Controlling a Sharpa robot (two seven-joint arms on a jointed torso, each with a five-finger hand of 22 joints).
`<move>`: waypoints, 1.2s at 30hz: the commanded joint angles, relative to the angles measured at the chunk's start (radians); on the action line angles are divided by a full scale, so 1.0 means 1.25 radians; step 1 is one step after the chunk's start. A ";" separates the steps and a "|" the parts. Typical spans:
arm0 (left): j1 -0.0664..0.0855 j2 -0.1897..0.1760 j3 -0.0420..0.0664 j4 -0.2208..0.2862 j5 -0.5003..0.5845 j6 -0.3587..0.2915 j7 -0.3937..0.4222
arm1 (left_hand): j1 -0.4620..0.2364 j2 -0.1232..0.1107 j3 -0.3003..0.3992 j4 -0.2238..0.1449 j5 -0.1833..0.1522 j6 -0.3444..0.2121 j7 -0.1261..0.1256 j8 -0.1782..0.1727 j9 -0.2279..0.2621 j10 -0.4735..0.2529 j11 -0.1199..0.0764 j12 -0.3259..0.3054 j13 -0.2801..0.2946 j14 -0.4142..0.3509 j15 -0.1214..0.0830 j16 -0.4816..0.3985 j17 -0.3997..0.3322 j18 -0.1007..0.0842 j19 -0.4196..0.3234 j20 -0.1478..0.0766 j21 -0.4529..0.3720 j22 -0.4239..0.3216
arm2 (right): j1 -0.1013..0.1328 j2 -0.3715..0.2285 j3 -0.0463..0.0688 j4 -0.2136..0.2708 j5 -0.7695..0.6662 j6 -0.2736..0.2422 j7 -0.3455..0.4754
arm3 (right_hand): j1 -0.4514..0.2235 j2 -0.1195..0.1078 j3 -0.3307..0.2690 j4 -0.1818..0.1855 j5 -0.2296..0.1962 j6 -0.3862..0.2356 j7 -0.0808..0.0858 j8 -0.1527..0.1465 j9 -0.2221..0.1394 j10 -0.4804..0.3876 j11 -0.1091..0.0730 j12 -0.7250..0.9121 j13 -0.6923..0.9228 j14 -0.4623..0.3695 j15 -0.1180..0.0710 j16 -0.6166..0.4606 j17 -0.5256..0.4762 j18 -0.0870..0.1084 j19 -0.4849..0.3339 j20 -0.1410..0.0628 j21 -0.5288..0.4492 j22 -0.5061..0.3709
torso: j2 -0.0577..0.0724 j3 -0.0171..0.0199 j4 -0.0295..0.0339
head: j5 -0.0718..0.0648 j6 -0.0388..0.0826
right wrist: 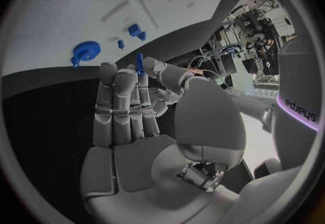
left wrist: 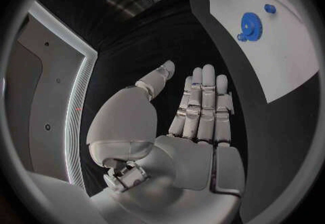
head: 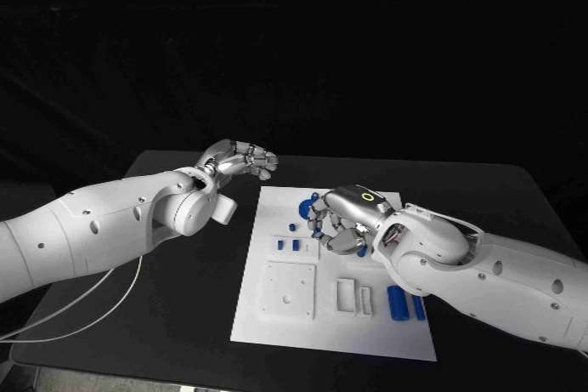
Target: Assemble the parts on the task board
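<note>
Right hand [right wrist: 138, 113] pinches small blue peg [right wrist: 140, 63] over task board [head: 294, 328].
Likely lifted for insertion; left hand [left wrist: 196, 110] open-fingered, holding nothing, parked off-board.

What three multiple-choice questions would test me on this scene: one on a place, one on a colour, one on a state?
1. Where is the left hand? A over the board; B over the bare table; C under the table.
2. What colour is the gear? A red; B blue; C grey.
3. What is the right hand doing? A lying flat, empty; B pinching a small part; C gripping a cable.
Key: 1 B, it hovers beside the board; 2 B, blue against white; 3 B, the part sits between thumb and fingertip.
</note>
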 commanded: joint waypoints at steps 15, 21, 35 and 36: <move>0.001 0.016 0.000 -0.004 0.004 0.001 0.006 | 0.000 0.006 0.000 0.000 0.003 -0.001 -0.003 0.005 0.001 -0.001 0.000 -0.002 0.001 0.006 0.000 -0.007 0.002 -0.001 0.002 0.003 -0.005 0.001 | -0.045 0.036 -0.037 -0.015 -0.091 0.055 -0.004 | -0.002 0.009 -0.010 -0.004 0.002 -0.002 0.004 -0.006 0.004 0.028 -0.013 -0.005 0.012 -0.026 -0.017 0.009 -0.008 0.018 0.011 -0.006 0.016 0.020 | 0.002 -0.0005 0.0001 | 0.084 -0.025; 0.001 0.008 0.000 -0.004 0.002 -0.002 0.006 | 0.000 0.005 0.000 0.000 0.003 -0.003 -0.003 0.004 0.000 -0.002 0.000 -0.002 0.001 0.006 0.000 -0.009 0.003 -0.001 0.002 0.003 -0.006 0.001 | -0.051 0.041 -0.046 -0.019 -0.093 0.057 -0.004 | -0.003 0.009 -0.011 -0.005 0.005 -0.001 0.003 -0.006 0.005 0.030 -0.013 -0.006 0.013 -0.025 -0.017 0.011 -0.010 0.018 0.010 -0.006 0.019 0.020 | 0.003 0.0011 -0.0016 | 0.084 -0.029; 0.001 0.006 -0.001 -0.004 0.001 0.001 0.004 | 0.001 0.005 0.000 0.000 0.003 -0.003 -0.003 0.004 0.000 -0.002 0.000 -0.002 0.001 0.006 0.000 -0.010 0.004 -0.001 0.002 0.003 -0.007 0.002 | -0.079 0.055 -0.056 -0.028 -0.092 0.054 -0.003 | -0.004 0.010 -0.011 -0.006 0.005 -0.001 0.003 -0.007 0.006 0.031 -0.013 -0.007 0.015 -0.026 -0.017 0.014 -0.012 0.018 0.009 -0.007 0.023 0.020 | 0.002 0.0018 -0.0014 | 0.093 -0.040; 0.001 0.007 -0.001 -0.005 0.000 0.003 0.003 | 0.001 0.005 0.000 0.000 0.003 -0.003 -0.003 0.004 0.000 -0.002 0.000 -0.002 0.001 0.006 0.000 -0.010 0.004 -0.002 0.002 0.003 -0.007 0.002 | -0.080 0.055 -0.056 -0.028 -0.092 0.054 -0.003 | -0.004 0.011 -0.011 -0.006 0.004 -0.001 0.003 -0.007 0.006 0.031 -0.013 -0.007 0.015 -0.026 -0.017 0.014 -0.013 0.018 0.009 -0.007 0.023 0.020 | 0.002 0.0015 -0.0011 | 0.094 -0.041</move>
